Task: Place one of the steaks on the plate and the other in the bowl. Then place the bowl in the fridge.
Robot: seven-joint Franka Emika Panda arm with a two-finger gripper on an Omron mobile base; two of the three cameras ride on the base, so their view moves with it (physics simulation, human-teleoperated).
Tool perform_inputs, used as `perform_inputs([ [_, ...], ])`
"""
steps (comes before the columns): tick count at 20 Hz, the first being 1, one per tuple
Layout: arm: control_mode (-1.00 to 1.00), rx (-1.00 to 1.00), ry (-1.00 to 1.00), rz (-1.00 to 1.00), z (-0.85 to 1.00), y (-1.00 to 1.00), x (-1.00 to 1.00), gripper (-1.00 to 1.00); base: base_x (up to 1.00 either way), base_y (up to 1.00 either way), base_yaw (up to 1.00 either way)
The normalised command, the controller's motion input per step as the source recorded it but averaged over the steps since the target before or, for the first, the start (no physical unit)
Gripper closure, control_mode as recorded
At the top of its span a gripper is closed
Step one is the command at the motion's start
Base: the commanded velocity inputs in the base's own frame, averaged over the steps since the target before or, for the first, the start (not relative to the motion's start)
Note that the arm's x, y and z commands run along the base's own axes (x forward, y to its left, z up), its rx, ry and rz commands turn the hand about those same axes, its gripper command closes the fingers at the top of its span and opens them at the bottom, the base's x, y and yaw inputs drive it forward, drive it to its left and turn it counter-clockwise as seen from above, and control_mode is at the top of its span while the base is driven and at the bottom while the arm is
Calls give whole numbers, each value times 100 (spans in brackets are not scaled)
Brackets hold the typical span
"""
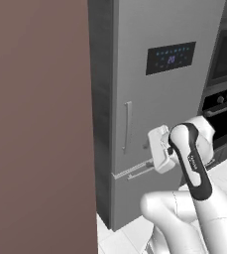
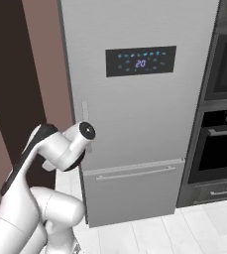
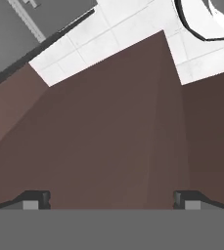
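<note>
- The gripper [image 3: 111, 199] is nearest the hand camera: its two dark fingertips [image 3: 34, 199] stand wide apart with nothing between them, so the jaws are released and empty.
- Ahead of the jaws, in the hand view, lies a brown panel [image 3: 108, 136], then white floor tiles [image 3: 128, 19] beyond its edge.
- The fridge [image 1: 154, 99] stands closed beside the hand, which hovers out in front, off to the fridge's left side.
- The vertical handle [image 1: 127, 126] of the upper door runs up and down, above and to one side of the jaws; its long axis is upright.
- My judgement: the jaws point away from that handle, toward the floor and panel, so the wrist must turn before any pull.
- The steaks, plate and bowl cannot be placed from these views.
</note>
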Motion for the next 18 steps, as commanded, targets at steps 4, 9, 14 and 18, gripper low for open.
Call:
perform_inputs([
  [4,-100,0,1,0,-10,-63,42,-100,0,0,0],
  [9,-100,13,0,-16,-11,-27,47,-100,0,0,0],
  [14,-100,27,0,-26,-2,-6,38,-100,0,0,0],
  [18,-100,21,3,-25,0,0,35,-100,0,0,0],
])
